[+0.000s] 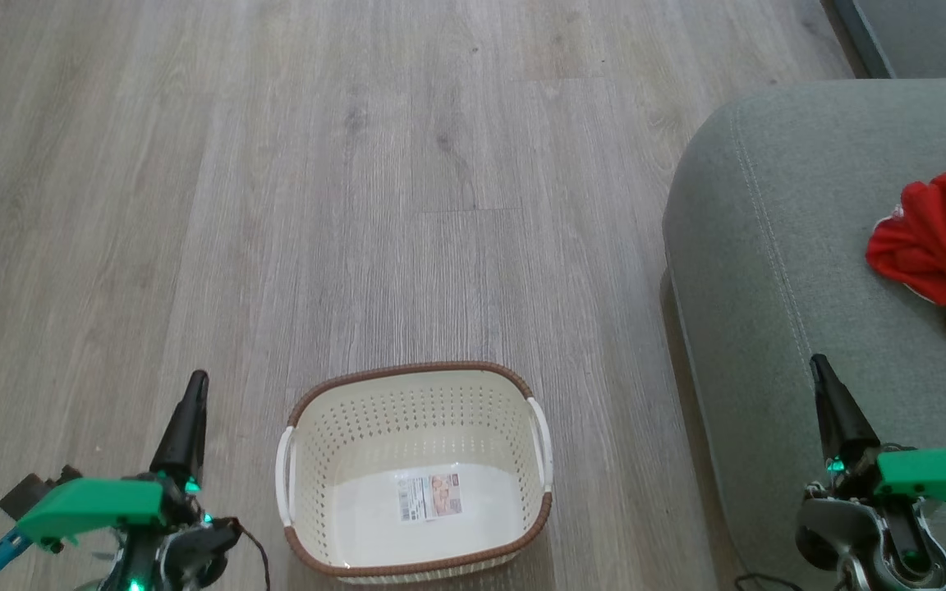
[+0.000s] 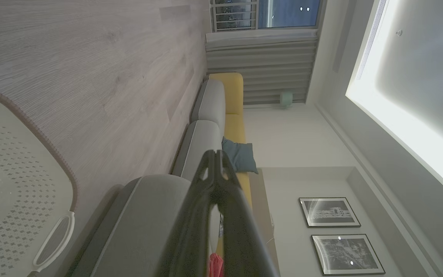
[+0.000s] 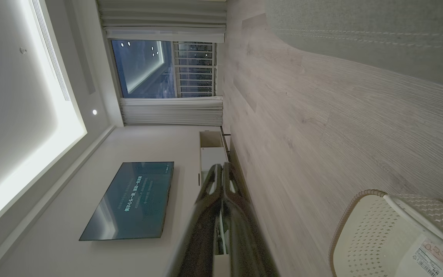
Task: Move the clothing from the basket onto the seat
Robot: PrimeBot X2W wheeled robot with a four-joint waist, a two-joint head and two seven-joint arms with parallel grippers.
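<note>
The cream basket (image 1: 514, 386) with a brown rim stands on the floor at the bottom centre, holding just the label (image 1: 429, 497) on its base. The red clothing (image 1: 937, 238) lies crumpled on the grey-green seat (image 1: 777, 271) at the right edge. My left gripper (image 1: 198, 379) is shut, left of the basket, fingers pointing up the head view, holding nothing. My right gripper (image 1: 816, 361) is shut over the seat's front part, well below the clothing. The left wrist view shows the shut left gripper (image 2: 215, 156), the basket (image 2: 21, 181) and a sliver of red clothing (image 2: 215, 266). The right wrist view shows the shut right gripper (image 3: 221, 167) and the basket (image 3: 363, 238).
Pale wood floor (image 1: 358, 164) stretches ahead and to the left. A sofa with yellow cushions (image 2: 233, 115) and a blue pillow (image 2: 240, 156) stands along a wall. A television (image 3: 133, 200) hangs on the opposite wall above a white cabinet (image 3: 212, 154).
</note>
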